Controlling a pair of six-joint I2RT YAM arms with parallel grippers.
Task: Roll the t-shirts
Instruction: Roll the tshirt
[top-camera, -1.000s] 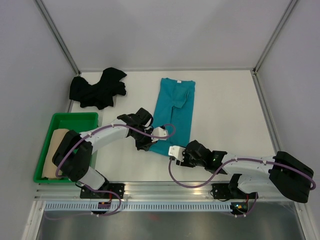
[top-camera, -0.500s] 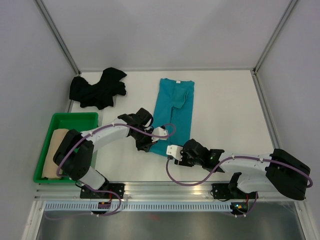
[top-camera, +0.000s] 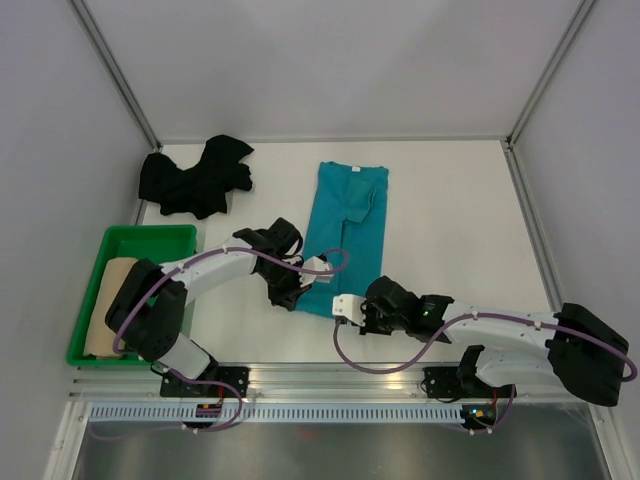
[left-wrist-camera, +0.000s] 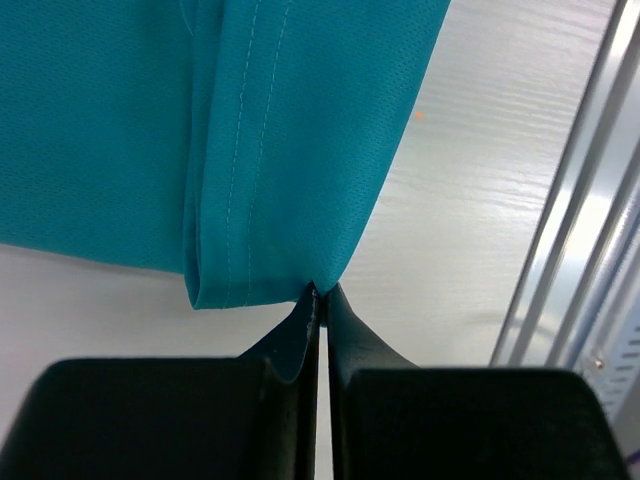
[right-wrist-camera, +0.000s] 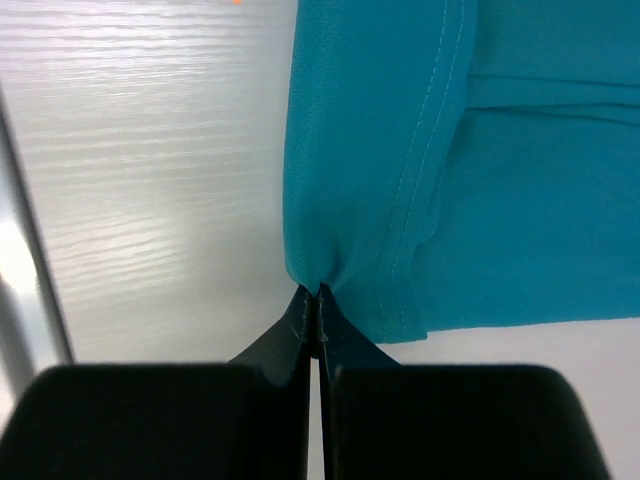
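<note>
The teal t-shirt (top-camera: 350, 225) lies folded into a long strip mid-table, its hem toward me. My left gripper (top-camera: 291, 298) is shut on the hem's left corner, and the left wrist view shows the teal fabric (left-wrist-camera: 280, 150) pinched at the tips of the gripper (left-wrist-camera: 322, 290). My right gripper (top-camera: 370, 292) is shut on the hem's right corner; in the right wrist view the cloth (right-wrist-camera: 480, 180) bunches at the tips of the gripper (right-wrist-camera: 318, 292). A black t-shirt (top-camera: 195, 178) lies crumpled at the back left. A tan rolled t-shirt (top-camera: 108, 305) rests in the tray.
The green plastic tray (top-camera: 150, 232) stands at the left near edge. Grey walls enclose the white table on three sides. A metal rail (left-wrist-camera: 590, 230) runs along the near edge, close behind both grippers.
My right gripper has gone from open to shut, pinching the teal hem's right corner. It also shifted slightly left. The left gripper stays shut on its corner.
</note>
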